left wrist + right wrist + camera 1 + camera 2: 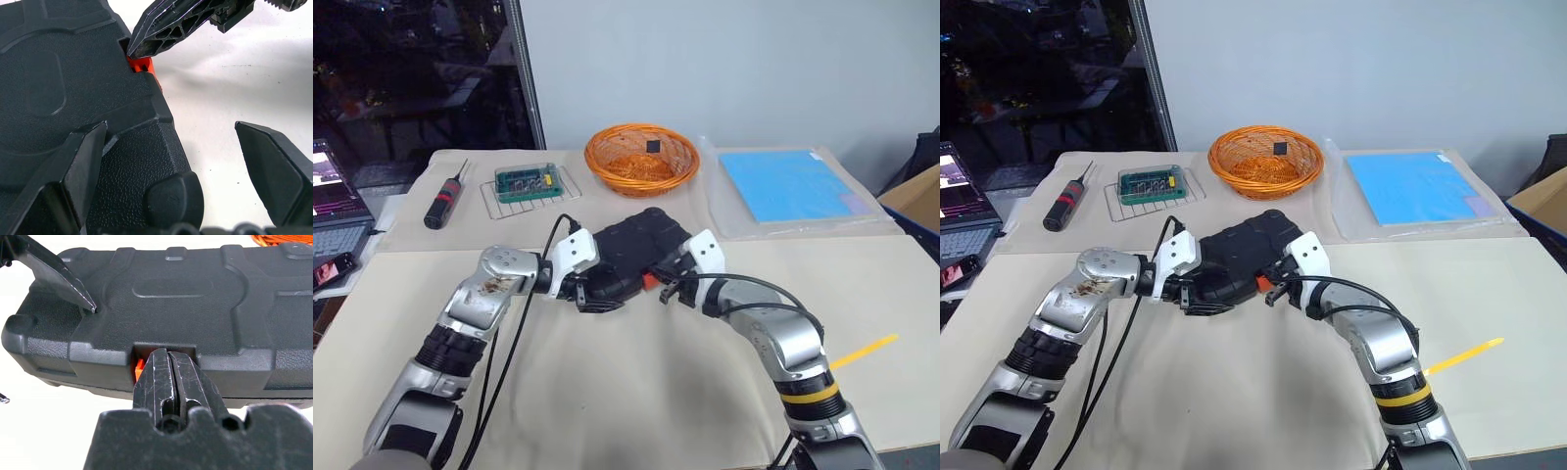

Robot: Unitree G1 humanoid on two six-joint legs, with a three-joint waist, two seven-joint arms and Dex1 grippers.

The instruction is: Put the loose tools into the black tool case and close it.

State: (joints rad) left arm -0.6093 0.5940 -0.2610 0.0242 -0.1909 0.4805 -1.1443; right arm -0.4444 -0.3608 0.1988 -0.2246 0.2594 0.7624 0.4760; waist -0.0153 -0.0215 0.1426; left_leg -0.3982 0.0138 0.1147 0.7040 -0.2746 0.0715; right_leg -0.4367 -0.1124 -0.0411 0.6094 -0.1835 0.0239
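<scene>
In front of the orange wicker basket, the black tool case lies closed. The right gripper, pinched shut and empty, is set at the orange latch; the latch should be pressed squarely while the wide-open left gripper steadies the corner.

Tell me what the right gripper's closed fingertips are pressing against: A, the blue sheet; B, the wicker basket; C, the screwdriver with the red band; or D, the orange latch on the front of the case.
D: in the right wrist view the right gripper, fingers shut together, pokes into the recess on the front edge of the closed case, right at the orange latch.
</scene>
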